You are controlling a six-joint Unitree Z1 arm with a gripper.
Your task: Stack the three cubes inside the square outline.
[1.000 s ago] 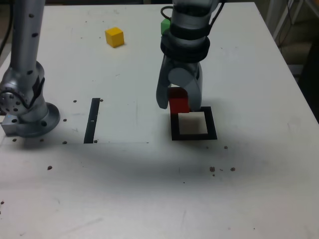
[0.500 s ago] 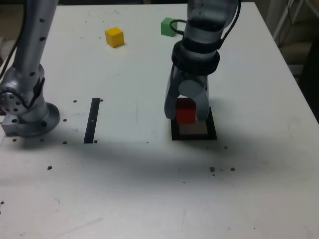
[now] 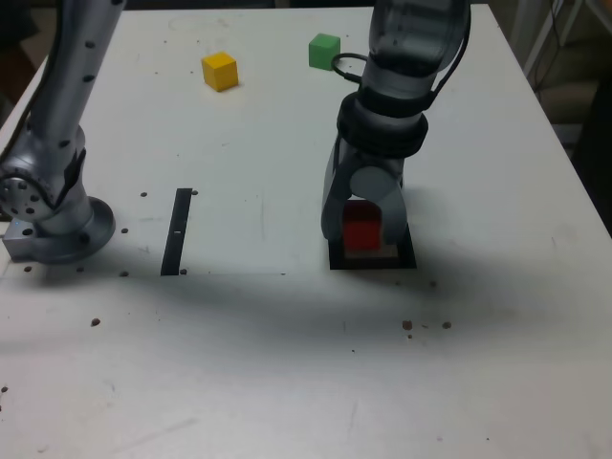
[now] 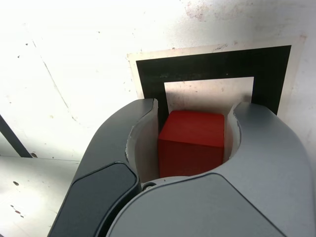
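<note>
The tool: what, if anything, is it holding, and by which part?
The tool holds the red cube by two opposite side faces, over the square outline.

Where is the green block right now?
The green cube sits at the far edge of the table in the exterior view, right of the yellow cube.

Arm reaching steeply down, gripper (image 3: 361, 228) pointing at the table, jaws apparently clamped on the red cube (image 4: 191, 142)
</note>
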